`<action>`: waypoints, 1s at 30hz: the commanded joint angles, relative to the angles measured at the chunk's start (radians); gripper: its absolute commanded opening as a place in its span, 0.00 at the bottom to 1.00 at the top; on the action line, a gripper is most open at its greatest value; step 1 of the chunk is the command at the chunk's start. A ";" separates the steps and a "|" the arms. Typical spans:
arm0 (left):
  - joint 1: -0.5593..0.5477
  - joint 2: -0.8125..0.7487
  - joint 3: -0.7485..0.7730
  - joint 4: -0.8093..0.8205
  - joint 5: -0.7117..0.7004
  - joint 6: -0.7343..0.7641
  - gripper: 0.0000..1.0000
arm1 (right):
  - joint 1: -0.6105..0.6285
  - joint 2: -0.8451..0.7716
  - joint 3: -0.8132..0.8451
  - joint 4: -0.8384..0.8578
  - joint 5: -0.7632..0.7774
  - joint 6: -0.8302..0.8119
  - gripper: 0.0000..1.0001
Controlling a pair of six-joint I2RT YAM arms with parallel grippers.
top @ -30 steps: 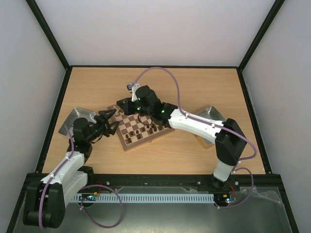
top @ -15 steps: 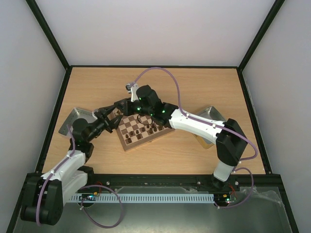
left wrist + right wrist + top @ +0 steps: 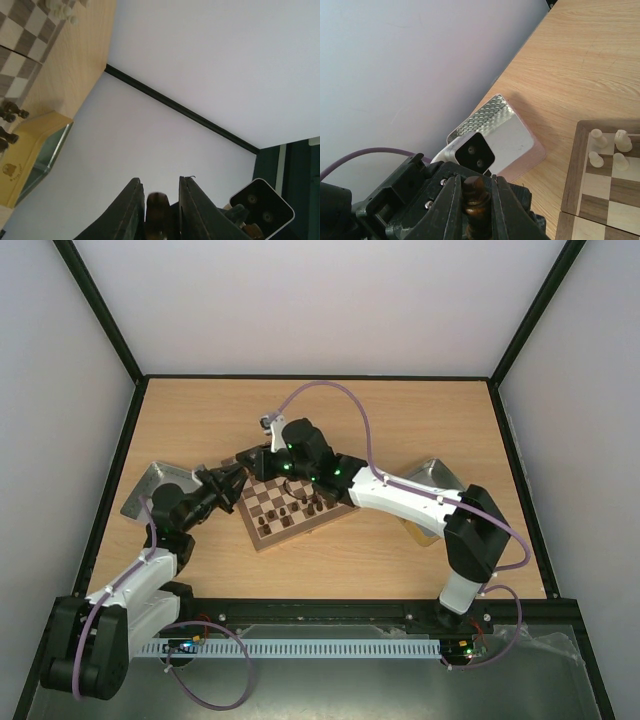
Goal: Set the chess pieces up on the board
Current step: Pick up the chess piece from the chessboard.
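A dark brown piece gripped from both sides off the board's far left corner

Near the desk's [image 3: 400, 420] left edge a silver metal tray [image 3: 150, 480] is seen, partly covered by the left arm [image 3: 150, 570]. Just right of it the left gripper [image 3: 160, 187] is drawn in narrow on a dark brown piece [image 3: 157, 205]. What appears to be the same piece is clamped in the nearly closed jaws of the right gripper [image 3: 474, 180], the two set tip to tip. The board [image 3: 270, 530] lies askew at the desk's middle. Cream pieces [image 3: 607, 147] are grouped at its far left corner, and dark pieces [image 3: 305, 503] stand along its near side. Its far edge is crossed and hidden by the right arm [image 3: 400, 495]. A yellow box [image 3: 30, 150] and a second tray [image 3: 432, 472] toward the desk's right edge are partly covered by the same arm. A small emblem is printed on the box; its lettering cannot be read
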 commanded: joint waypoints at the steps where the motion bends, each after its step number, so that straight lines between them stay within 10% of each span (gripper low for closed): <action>1: -0.002 -0.018 0.013 -0.111 -0.039 0.083 0.21 | 0.003 -0.054 -0.053 0.094 0.030 -0.024 0.10; 11: 0.018 -0.048 0.028 -0.347 -0.106 0.352 0.17 | 0.003 -0.168 -0.241 0.303 0.231 -0.115 0.10; 18: 0.018 0.017 0.049 -0.213 0.007 0.314 0.62 | 0.003 -0.142 -0.234 0.316 0.146 -0.091 0.10; 30: 0.035 0.032 0.135 -0.428 -0.052 0.480 0.68 | 0.003 -0.091 -0.229 0.276 0.188 -0.058 0.09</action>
